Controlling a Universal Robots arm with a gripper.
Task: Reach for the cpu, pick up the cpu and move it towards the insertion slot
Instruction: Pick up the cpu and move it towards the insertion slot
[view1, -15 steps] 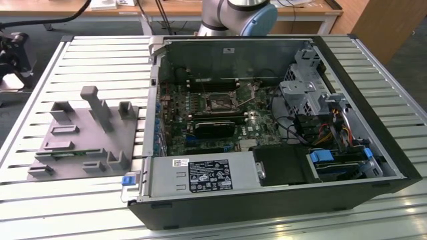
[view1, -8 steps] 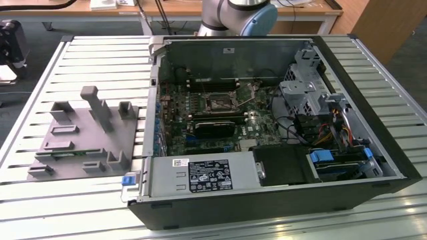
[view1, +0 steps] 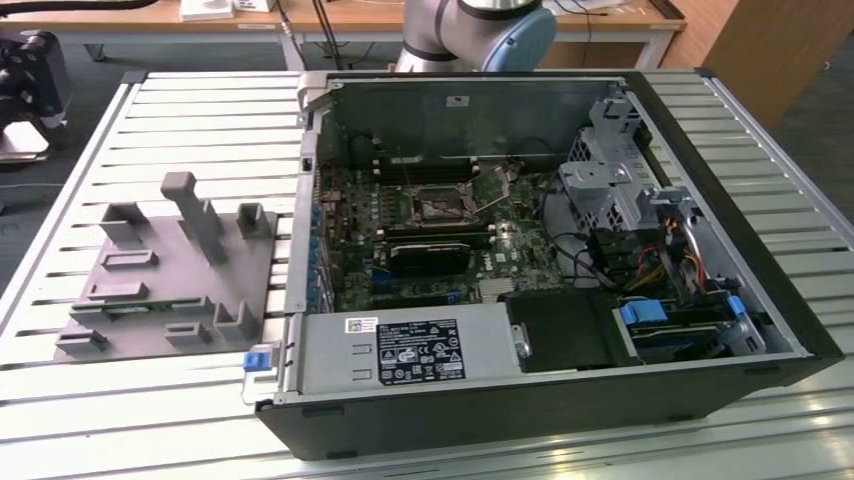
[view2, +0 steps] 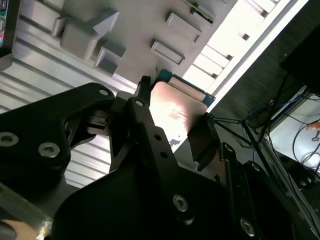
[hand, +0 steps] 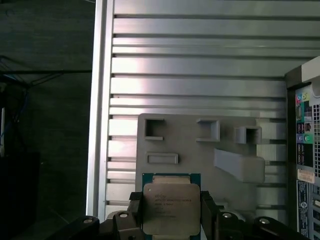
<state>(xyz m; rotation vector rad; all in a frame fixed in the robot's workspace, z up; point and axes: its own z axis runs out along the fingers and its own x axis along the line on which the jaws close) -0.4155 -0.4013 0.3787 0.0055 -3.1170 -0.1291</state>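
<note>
Gripping the cpu by two opposite edges, the pincer is clenched on the chip. In both wrist views a black finger presses against each side. The silver top plate faces the first wrist camera, with a green border showing along one side.

Position of the cpu: it hangs over the grey fixture plate. This plate lies on the slatted metal surface, between the surface's edge at the exterior view's left and the open computer case. In the second wrist view the chip stands apart from the plate's raised blocks, and bright slats show past one corner. Judged from this, it is lifted clear of its seat, not resting on it.

Position of the insertion slot: it is a black square socket with a metal frame on the motherboard inside the case, toward the middle of the surface. It is well apart from the fixture plate, with the case wall between the two.

Task status:
- Reach — judged complete, since the fingers are on the chip.
- Pick-up — judged complete, since the chip is held and appears off the plate.
- Transfer — not complete. The chip is over the plate, and the case's port panel sits at the margin of the first wrist view. The whole run across to the socket remains.
</note>
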